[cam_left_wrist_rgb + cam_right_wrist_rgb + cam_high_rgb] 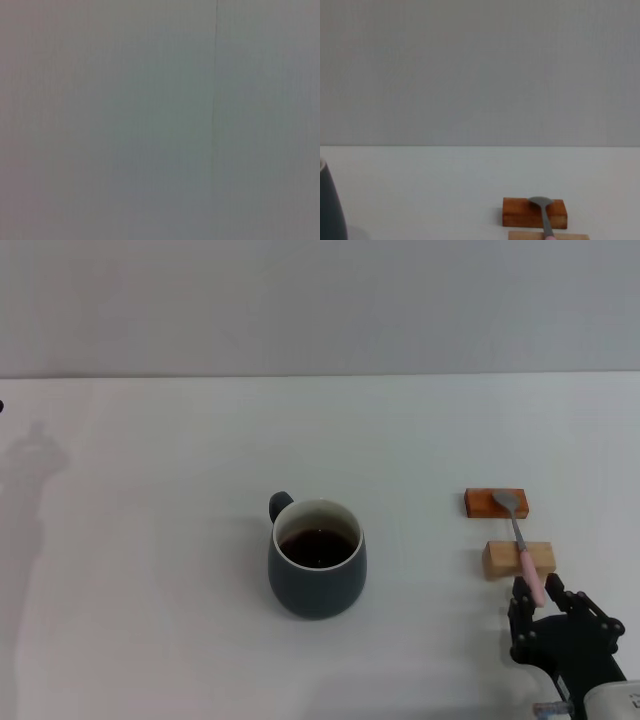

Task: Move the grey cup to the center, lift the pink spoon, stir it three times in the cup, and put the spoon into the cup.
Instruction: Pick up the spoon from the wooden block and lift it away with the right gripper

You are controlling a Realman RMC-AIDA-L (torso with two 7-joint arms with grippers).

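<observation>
The grey cup [317, 560] stands near the middle of the white table [150, 540], with dark liquid inside and its handle at the far left. An edge of it shows in the right wrist view [330, 212]. The pink spoon [520, 538] lies across two wooden blocks to the right of the cup, its bowl on the far block and its pink handle towards me. It also shows in the right wrist view [546, 216]. My right gripper [537, 592] is at the near right, open, with a finger [519, 592] on each side of the handle's end. My left gripper is out of view.
The spoon's bowl rests on a dark orange-brown block [495, 502] and its handle on a pale wood block [518, 558]; both show in the right wrist view [520, 212] [570, 236]. The left wrist view shows only a plain grey surface.
</observation>
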